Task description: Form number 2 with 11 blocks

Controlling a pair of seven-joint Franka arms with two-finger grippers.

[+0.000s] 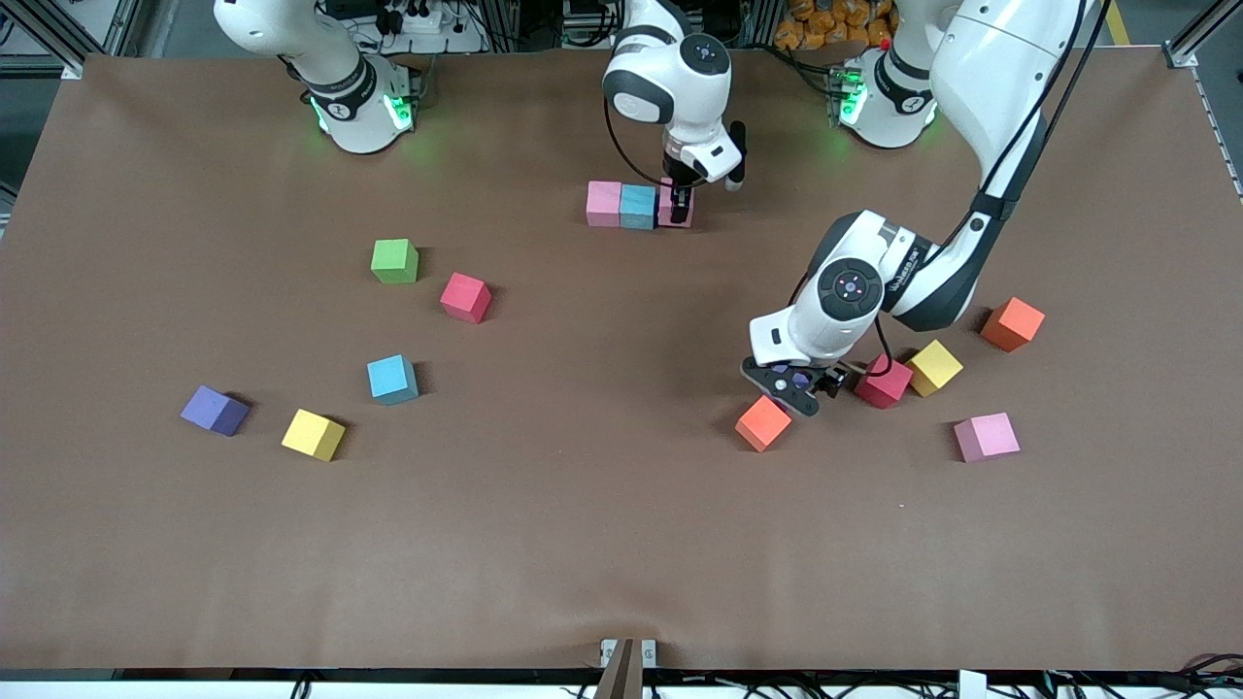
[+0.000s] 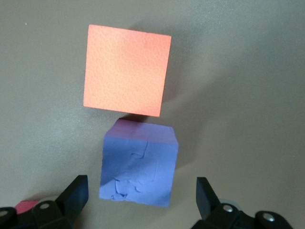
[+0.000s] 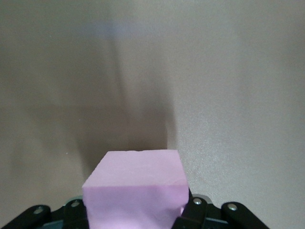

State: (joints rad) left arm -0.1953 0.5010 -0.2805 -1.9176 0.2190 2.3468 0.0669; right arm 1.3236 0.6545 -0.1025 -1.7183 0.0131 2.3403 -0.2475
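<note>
On brown table (image 1: 583, 505), right gripper (image 1: 680, 206) grips pink block (image 1: 686, 204); left gripper (image 1: 798, 388) gapes over purple block (image 2: 138, 164).

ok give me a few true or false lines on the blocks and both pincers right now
1. The right pincer is shut on a pink block at the end of the row. True.
2. The left pincer grips an orange block. False: it is open around a purple block; the orange block lies beside it.
3. The row has a blue block in the middle. True.
4. The green block is in the row. False: it sits apart, toward the right arm's end.
</note>
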